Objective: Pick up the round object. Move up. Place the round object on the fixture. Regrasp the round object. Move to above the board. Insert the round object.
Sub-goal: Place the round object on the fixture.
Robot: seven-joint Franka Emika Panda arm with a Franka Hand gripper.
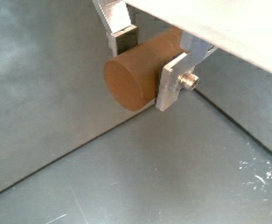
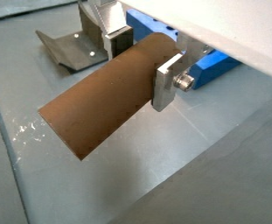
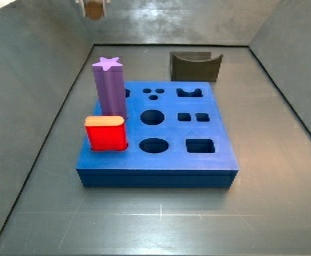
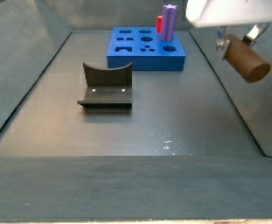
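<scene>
Gripping round object point(image 4: 247, 62), gripper point(image 4: 240, 41) high beside wall, floor open below

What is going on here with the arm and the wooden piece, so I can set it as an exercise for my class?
The robot's two-finger hand is clamped on the brown wooden cylindrical peg and holds it in the air, clear of the floor and off to one side. The dark fixture with the notched top stands empty. On the thick blue board with shaped holes, a purple star-topped peg and a red block already stand, while the round holes are open.
</scene>
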